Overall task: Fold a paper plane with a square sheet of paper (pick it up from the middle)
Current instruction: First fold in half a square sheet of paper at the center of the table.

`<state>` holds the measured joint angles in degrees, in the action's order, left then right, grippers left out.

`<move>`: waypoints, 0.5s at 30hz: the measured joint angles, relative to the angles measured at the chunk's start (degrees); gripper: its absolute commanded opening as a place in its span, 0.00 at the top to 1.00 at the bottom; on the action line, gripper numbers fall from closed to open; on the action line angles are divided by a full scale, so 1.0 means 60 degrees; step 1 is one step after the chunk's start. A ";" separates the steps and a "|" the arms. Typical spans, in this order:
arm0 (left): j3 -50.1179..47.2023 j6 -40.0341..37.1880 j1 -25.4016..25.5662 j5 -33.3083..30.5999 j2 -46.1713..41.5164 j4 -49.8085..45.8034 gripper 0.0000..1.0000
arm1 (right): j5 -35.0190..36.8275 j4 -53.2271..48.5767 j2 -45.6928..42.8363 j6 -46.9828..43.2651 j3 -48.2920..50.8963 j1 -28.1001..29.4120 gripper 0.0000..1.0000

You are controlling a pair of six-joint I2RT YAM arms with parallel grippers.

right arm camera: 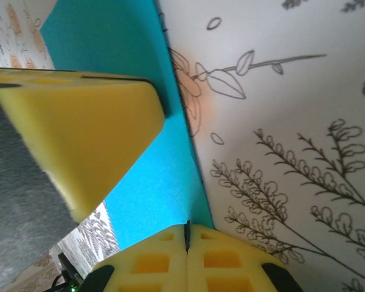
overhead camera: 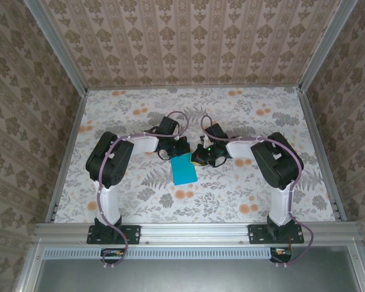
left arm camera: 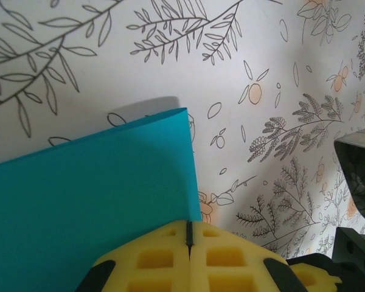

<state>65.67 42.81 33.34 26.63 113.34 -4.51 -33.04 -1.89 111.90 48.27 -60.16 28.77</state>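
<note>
The left gripper point(left arm camera: 188, 237) has its two yellow pads point(left arm camera: 152, 261) pressed flat together, with only a thin dark seam between them. The right-hand edge of the teal paper point(left arm camera: 91, 201) runs down into that seam, so the gripper is clamped on the paper. The right gripper point(right arm camera: 187, 237) is pinched the same way, its pads meeting on the paper's point(right arm camera: 164, 188) edge. A yellow pad of the left gripper point(right arm camera: 79, 128) sits close over the same sheet. From above, the two grippers point(overhead camera: 180, 149) point(overhead camera: 201, 156) meet near the middle of the table point(overhead camera: 261, 188), the left one just left of the right. The paper point(overhead camera: 184, 170) lies at their near side as a plain rectangle, its top end at the fingers and the rest stretching toward the arm bases. In the left wrist view, its far edge casts a soft shadow on the flowered tabletop point(left arm camera: 280, 91), and the dark body of the right gripper point(left arm camera: 359, 176) shows at the right.
</note>
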 measured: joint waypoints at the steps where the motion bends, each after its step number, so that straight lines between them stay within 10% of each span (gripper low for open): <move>1: 0.0000 0.0000 0.0000 -0.0007 0.0004 0.0004 1.00 | 0.0004 0.0000 0.0004 0.0004 -0.0004 0.0000 1.00; 15: -0.0455 0.0237 -0.0007 -0.0153 -0.0080 0.0608 1.00 | 0.0022 -0.0699 -0.0430 -0.0302 0.0357 0.0193 1.00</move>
<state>62.94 44.23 33.30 25.71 112.86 -0.86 -32.91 -6.09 109.32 46.46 -58.02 29.93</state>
